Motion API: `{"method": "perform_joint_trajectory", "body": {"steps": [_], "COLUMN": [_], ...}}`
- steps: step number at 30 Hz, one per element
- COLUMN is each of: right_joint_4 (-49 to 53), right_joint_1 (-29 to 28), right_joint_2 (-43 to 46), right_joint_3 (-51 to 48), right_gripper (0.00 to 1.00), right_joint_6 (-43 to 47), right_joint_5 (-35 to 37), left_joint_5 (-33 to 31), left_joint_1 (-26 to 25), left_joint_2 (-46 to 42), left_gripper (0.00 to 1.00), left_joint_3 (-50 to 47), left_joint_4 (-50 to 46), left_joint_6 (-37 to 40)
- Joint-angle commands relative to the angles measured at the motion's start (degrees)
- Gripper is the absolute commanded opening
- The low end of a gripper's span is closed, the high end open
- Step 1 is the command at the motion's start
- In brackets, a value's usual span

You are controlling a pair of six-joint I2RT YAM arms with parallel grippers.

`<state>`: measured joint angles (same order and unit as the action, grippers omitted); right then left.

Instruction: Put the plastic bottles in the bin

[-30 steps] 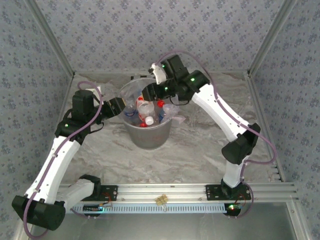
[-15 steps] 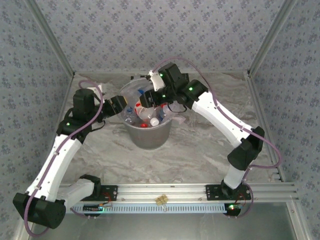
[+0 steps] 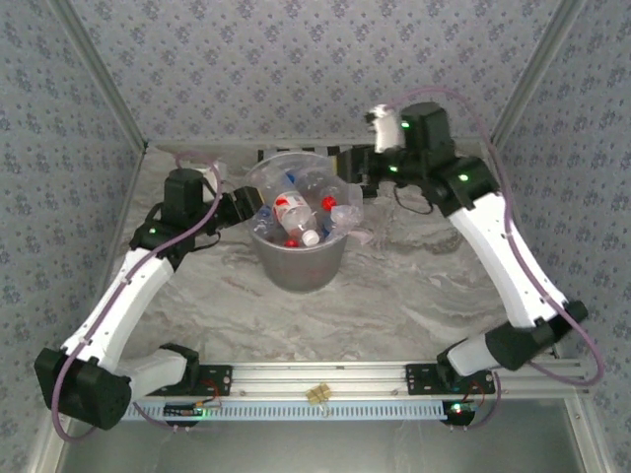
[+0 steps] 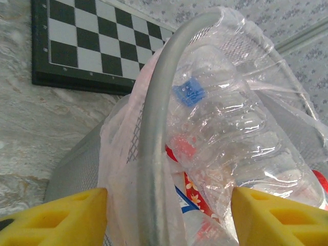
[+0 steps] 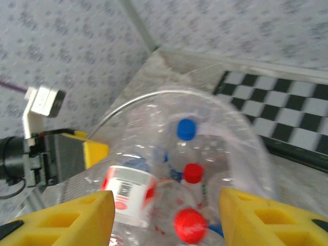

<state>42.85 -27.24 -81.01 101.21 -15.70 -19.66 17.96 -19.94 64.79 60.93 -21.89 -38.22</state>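
The grey bin (image 3: 296, 271), lined with a clear crinkly bag, stands mid-table and holds several plastic bottles (image 3: 293, 213) with red and blue caps. My left gripper (image 3: 240, 207) is at the bin's left rim. In the left wrist view that gripper (image 4: 166, 218) is open, straddling the rim (image 4: 159, 118) and bag, with a clear blue-capped bottle (image 4: 230, 123) just inside. My right gripper (image 3: 363, 182) hovers behind the bin's right side. It is open and empty (image 5: 166, 218), looking down on a white-labelled bottle (image 5: 130, 197) and red caps (image 5: 190, 224).
A black-and-white checkerboard (image 4: 97, 46) lies flat behind the bin, also seen in the right wrist view (image 5: 287, 118). Patterned walls enclose the table on three sides. Marbled tabletop (image 3: 394, 296) lies open in front of and right of the bin.
My right gripper was over the bin's mouth and has drawn back up and to the right. A white-labelled bottle now lies on the pile. The left arm shifted slightly along the rim.
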Motion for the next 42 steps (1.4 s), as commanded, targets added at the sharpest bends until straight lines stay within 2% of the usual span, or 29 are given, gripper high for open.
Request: {"method": "perform_joint_trajectory", "body": {"steps": [1,6,9,13,15,16,19,22,24,26,30,32,34,37,42], "right_joint_4": [1.16,3.11,4.29,0.87,-2.41,-3.53,-8.07,-15.78,-20.18,-24.18,-35.17,-41.64,-41.39,-51.94,-64.59], "right_joint_1": [4.68,14.39,19.11,24.42,26.46,27.03,27.42,27.35,27.4,27.33,27.51,27.46,27.94,27.21,27.19], "right_joint_2": [5.61,13.83,17.45,21.56,23.72,24.47,26.56,27.48,27.15,26.88,25.31,24.03,22.83,20.84,13.32], "right_joint_3": [-5.3,-14.73,-19.74,-28.63,-32.83,-35.72,-42.6,-51.32,-56.6,-60.52,-69.26,-73.83,-73.05,-76.67,-80.2], "right_gripper": [0.58,0.58,0.6,0.88,1.0,1.0,1.0,1.0,1.0,1.0,1.0,1.0,1.0,1.0,1.0], "right_joint_6": [-1.48,-2.21,-1.49,2.0,2.17,1.94,3.16,5.06,4.39,0.91,-1.53,-2.17,-2.35,1.02,3.37], "right_joint_5": [1.13,0.76,1.28,1.14,3.03,3.93,7.55,14.76,20.92,26.75,37.25,39.21,39.61,42.07,43.0], "left_joint_5": [1.79,-0.31,-3.35,-7.27,-9.72,-10.66,-17.37,-31.06,-40.34,-44.7,-47.51,-47.76,-47.95,-47.85,-44.47], "left_joint_1": [-4.13,-8.65,-9.8,-9.67,-9.09,-8.72,-7.43,-5.81,-3.57,-0.24,8.95,11.57,13.08,15.06,16.68], "left_joint_2": [3.43,7.95,7.44,5.82,4.36,3.33,-1.4,-7.83,-12.68,-16.51,-18.83,-18.4,-16.63,-9.35,4.14], "left_gripper": [0.64,0.65,0.73,0.99,1.0,1.0,1.0,1.0,1.0,1.0,1.0,1.0,1.0,1.0,1.0], "left_joint_3": [2.75,3.72,5.51,11.45,15.51,16.75,16.71,9.17,0.14,-9.65,-24.47,-30.53,-35.33,-40.22,-40.61], "left_joint_4": [3.02,7.47,6.87,-0.9,-6.44,-8.05,-9.49,-7.72,-4.09,2.53,12.61,19.22,26.53,37.96,50.2], "left_joint_6": [-0.78,-2.55,-1.03,7.32,12.66,14.54,20.1,23.71,24.74,26.67,24.11,23.45,24.01,26.12,28.84]}}
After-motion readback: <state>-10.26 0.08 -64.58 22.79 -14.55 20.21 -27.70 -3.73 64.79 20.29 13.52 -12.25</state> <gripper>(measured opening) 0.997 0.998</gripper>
